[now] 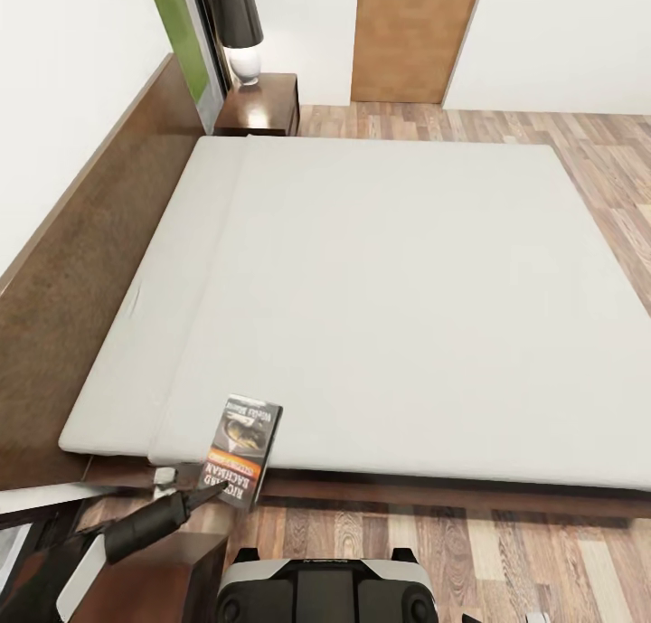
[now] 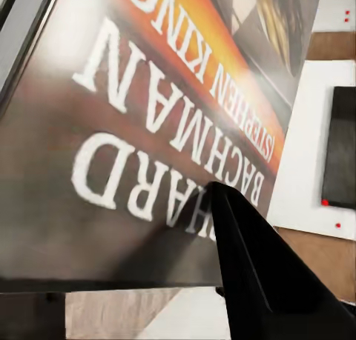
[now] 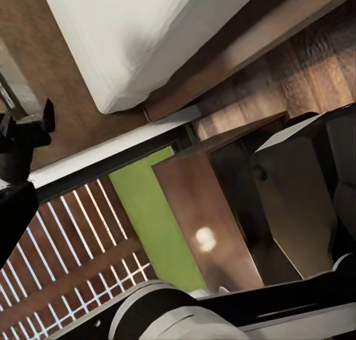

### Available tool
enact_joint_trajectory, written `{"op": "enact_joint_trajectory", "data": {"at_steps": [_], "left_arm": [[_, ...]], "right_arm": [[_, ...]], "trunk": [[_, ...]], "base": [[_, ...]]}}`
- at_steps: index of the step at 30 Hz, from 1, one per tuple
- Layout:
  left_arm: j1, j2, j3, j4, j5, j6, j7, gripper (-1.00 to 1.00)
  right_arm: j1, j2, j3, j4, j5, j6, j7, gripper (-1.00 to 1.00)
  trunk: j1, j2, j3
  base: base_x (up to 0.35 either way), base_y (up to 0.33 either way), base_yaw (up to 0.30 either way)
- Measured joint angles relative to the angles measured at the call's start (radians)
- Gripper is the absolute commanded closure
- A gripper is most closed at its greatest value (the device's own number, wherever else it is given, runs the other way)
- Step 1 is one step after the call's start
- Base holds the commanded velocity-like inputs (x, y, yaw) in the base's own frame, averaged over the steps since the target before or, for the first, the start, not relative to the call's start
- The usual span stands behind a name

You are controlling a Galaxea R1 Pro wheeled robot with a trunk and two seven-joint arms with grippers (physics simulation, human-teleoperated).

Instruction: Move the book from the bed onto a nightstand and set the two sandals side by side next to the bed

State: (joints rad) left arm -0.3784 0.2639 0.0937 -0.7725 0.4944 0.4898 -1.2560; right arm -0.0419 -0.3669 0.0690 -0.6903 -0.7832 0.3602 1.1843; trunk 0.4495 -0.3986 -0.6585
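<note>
The bed (image 1: 380, 316) spreads across the head view as a broad, flat rectangle: a smooth, matte grey-white mattress on a dark brown wooden frame, with a plain flat headboard (image 1: 81, 270) running along its 9 o'clock side. The book (image 1: 240, 451), a thin glossy paperback with a dark cover photo, an orange band and white block lettering, sits at about 7 o'clock, tilted, its upper part over the mattress's near edge and its lower part hanging past the frame. The left gripper (image 1: 201, 496), slim and black, reaches up to the book's lower corner; in the left wrist view one dark tapered finger (image 2: 259, 273) lies across the cover, so the jaws appear closed on the book. At 11 o'clock a boxy, polished reddish-brown nightstand (image 1: 262, 108) carries a lamp (image 1: 239, 26) with a dark shade. The floor (image 1: 506, 551) is streaked brown wood plank. The right wrist view shows the mattress corner, the wooden frame and slatted fencing; whether the right jaws are open cannot be told.
</note>
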Motion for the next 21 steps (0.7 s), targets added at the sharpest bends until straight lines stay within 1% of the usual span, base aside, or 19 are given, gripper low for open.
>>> {"op": "enact_joint_trajectory", "data": {"at_steps": [4, 5, 7, 8, 9, 10, 11, 12, 14, 15, 17, 21], "left_arm": [[0.0, 0.0, -0.023, -0.054, 0.0, 0.062, 0.002, 1.0], [0.0, -0.001, -0.035, -0.082, 0.0, 0.076, 0.003, 1.0], [0.0, -0.001, -0.058, -0.105, -0.003, 0.083, 0.006, 1.0], [0.0, -0.002, -0.081, -0.119, -0.003, 0.086, 0.007, 1.0], [0.001, -0.004, -0.114, -0.13, -0.013, 0.087, 0.01, 1.0], [0.001, -0.006, -0.133, -0.134, -0.019, 0.087, 0.015, 1.0], [0.001, -0.012, -0.166, -0.139, -0.034, 0.088, 0.03, 1.0], [0.001, -0.02, -0.191, -0.142, -0.057, 0.087, 0.055, 1.0], [0.001, -0.026, -0.206, -0.144, -0.075, 0.087, 0.088, 1.0], [0.001, -0.03, -0.215, -0.145, -0.092, 0.086, 0.118, 1.0], [0.0, -0.034, -0.223, -0.146, -0.099, 0.085, 0.15, 1.0], [0.0, -0.038, -0.228, -0.151, -0.102, 0.085, 0.173, 1.0]], "right_arm": [[0.0, 0.0, 0.0, 0.0, 0.0, 0.0, 0.0, -1.0], [0.0, 0.0, 0.0, 0.0, 0.001, 0.0, 0.0, -1.0], [0.0, 0.0, 0.0, 0.0, 0.001, 0.0, 0.0, -1.0], [0.0, 0.0, 0.0, 0.0, 0.001, 0.0, 0.0, -1.0], [0.0, 0.0, 0.0, 0.0, 0.001, 0.0, 0.0, -1.0], [0.0, 0.0, 0.0, 0.0, 0.001, 0.0, 0.0, -1.0], [0.0, 0.0, 0.0, 0.0, 0.0, 0.0, 0.0, -1.0], [0.0, 0.0, 0.0, 0.0, 0.001, 0.0, -0.001, -1.0], [0.0, 0.0, 0.0, 0.0, 0.001, 0.0, -0.001, -1.0], [0.0, 0.0, 0.0, 0.0, 0.001, 0.0, -0.002, -1.0], [0.0, 0.0, 0.0, 0.0, 0.001, 0.0, -0.002, -1.0], [0.0, 0.0, 0.0, 0.0, 0.001, 0.0, -0.002, -1.0]], "trunk": [[0.0, 0.0, 0.0], [0.0, 0.0, 0.0], [0.0, 0.0, 0.0], [0.0, 0.0, 0.0], [0.0, 0.0, 0.0], [0.0, 0.0, 0.0], [0.0, 0.0, 0.0], [0.0, 0.0, 0.0], [0.0, 0.0, 0.0], [0.0, 0.0, 0.0], [0.0, 0.0, 0.0], [0.0, 0.0, 0.0]], "base": [[0.0, 0.0, 0.0], [0.0, 0.0, 0.0], [0.0, 0.0, 0.0], [0.0, 0.0, 0.0], [0.0, 0.0, 0.0], [0.0, 0.0, 0.0], [0.0, 0.0, 0.0], [0.0, 0.0, 0.0], [0.0, 0.0, 0.0], [0.0, 0.0, 0.0], [0.0, 0.0, 0.0], [0.0, 0.0, 0.0]]}}
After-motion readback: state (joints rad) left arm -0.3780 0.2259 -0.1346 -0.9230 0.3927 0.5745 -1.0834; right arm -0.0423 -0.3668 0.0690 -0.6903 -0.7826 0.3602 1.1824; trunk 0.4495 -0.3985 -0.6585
